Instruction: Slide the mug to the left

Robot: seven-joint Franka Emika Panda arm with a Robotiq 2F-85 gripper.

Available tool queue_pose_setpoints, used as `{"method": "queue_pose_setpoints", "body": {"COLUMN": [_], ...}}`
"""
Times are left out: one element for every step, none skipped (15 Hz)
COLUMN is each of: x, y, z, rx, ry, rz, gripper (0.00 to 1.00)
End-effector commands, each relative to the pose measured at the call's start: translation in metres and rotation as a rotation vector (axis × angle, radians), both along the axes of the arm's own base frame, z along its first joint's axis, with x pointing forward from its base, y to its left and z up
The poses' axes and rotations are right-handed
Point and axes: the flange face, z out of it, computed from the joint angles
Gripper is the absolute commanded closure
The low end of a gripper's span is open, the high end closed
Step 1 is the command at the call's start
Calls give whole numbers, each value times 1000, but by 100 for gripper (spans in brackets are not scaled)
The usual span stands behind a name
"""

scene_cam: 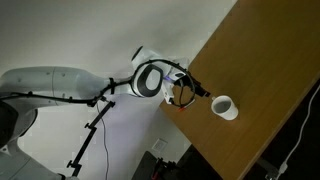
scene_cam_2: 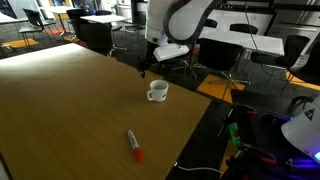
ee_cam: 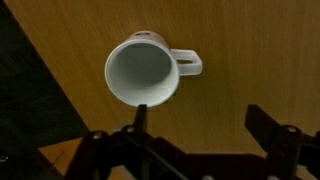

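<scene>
The small white mug [ee_cam: 143,72] stands upright on the wooden table, its handle [ee_cam: 189,64] pointing right in the wrist view. It also shows in both exterior views [scene_cam: 224,107] [scene_cam_2: 157,91]. My gripper [ee_cam: 205,118] is open and empty. In the wrist view one finger [ee_cam: 141,112] sits at the mug's near rim and the other finger [ee_cam: 266,122] is well to the side; whether the finger touches the mug I cannot tell. In an exterior view the gripper [scene_cam: 197,88] hovers close beside the mug near the table edge.
A red-and-white pen [scene_cam_2: 133,146] lies on the table [scene_cam_2: 70,110] nearer the front. The table edge [ee_cam: 55,85] runs close beside the mug with dark floor beyond. Office chairs and desks [scene_cam_2: 240,50] stand behind.
</scene>
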Motion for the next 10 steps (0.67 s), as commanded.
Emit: {"method": "queue_pose_setpoints", "body": {"x": [3, 5, 5, 5, 5, 5, 5, 5, 5, 5], "y": [0, 1, 1, 1, 0, -1, -6, -10, -13, -16], "z": [-7, -12, -15, -15, -14, -14, -15, -17, -21, -25], "rx": [12, 15, 13, 12, 11, 11, 6, 6, 5, 12], "ry": [6, 12, 16, 16, 15, 15, 19, 27, 42, 44], "rz": [-14, -16, -16, -17, -18, -19, -48, -38, -49, -54], "gripper": [0, 0, 0, 0, 0, 0, 0, 0, 0, 0]}}
